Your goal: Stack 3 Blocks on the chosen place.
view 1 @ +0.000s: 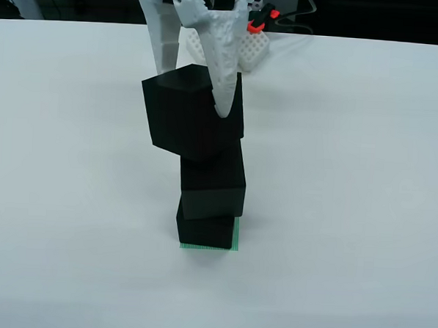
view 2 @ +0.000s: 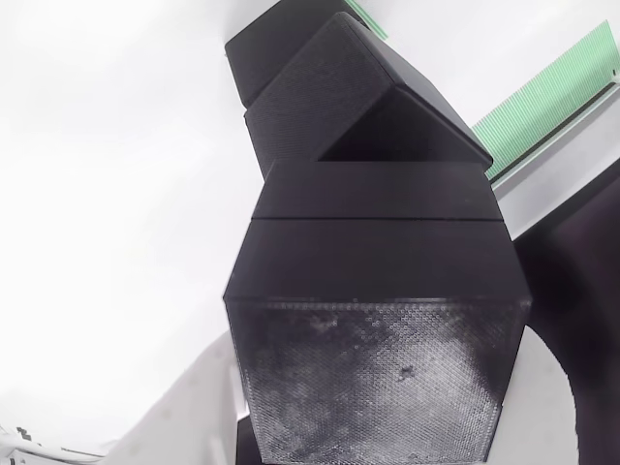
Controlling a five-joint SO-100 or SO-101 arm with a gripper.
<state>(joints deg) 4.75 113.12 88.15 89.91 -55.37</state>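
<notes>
Chosen place: the green striped patch [view 1: 209, 246] lies flat on the white desk [view 1: 365, 179]; in the front view only its near edge and right strip show under the stack, so the pile is built on the marked spot.
Bottom block: the bottom block [view 1: 204, 231] sits on the patch, faces roughly square to the front camera, giving a level base.
Middle block: the middle block [view 1: 213, 180] rests on the bottom one, turned slightly and overhanging a little to the right in the front view; the column is not cleanly lined up.
Top block: the top block [view 1: 190, 115] is at the head of the stack, touching or just above the middle block; I cannot tell which.
Top block orientation: being a cube it has no long axis; it is tilted, its upper face sloping and one corner pointing toward the front camera, rotated against the blocks beneath.
Claw: the claw [view 1: 208, 83] is clenched on the top block, one white finger [view 1: 222, 69] lying down its right face in the front view.
Why held: likely because the tilted cube is not yet seated flat and could slide off.
Wrist view: the held block [view 2: 378, 378] looms close, the lower ones [view 2: 358, 107] beyond, green stripes [view 2: 552, 92] to the right.
</notes>
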